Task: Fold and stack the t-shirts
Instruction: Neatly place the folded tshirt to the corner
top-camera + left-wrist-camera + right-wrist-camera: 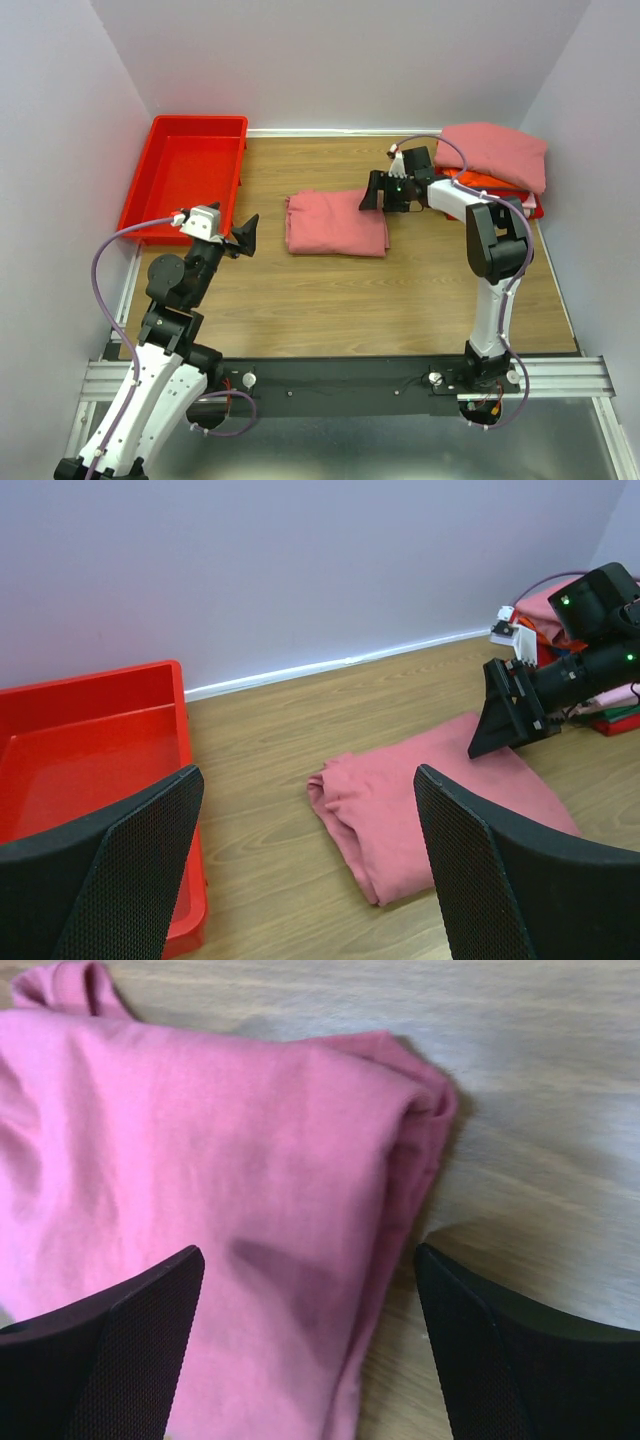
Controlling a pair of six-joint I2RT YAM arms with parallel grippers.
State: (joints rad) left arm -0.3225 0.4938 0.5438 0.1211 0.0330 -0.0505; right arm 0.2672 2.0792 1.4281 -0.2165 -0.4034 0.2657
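A folded salmon-pink t-shirt (336,223) lies flat in the middle of the table. At the back right corner, a stack of folded t-shirts (495,152) has a pink one on top and orange and red layers under it. My right gripper (373,192) hovers open at the folded shirt's far right corner. In the right wrist view the t-shirt (200,1160) fills the left side. One finger (110,1350) is over the cloth and the other over bare wood. My left gripper (245,237) is open, left of the shirt (420,810) and apart from it, holding nothing.
A red plastic bin (200,123) sits at the back left, its near corner close to my left gripper; in the left wrist view its rim (100,677) is at the left. White walls close in the table on three sides. The right arm (495,240) stands along the right side.
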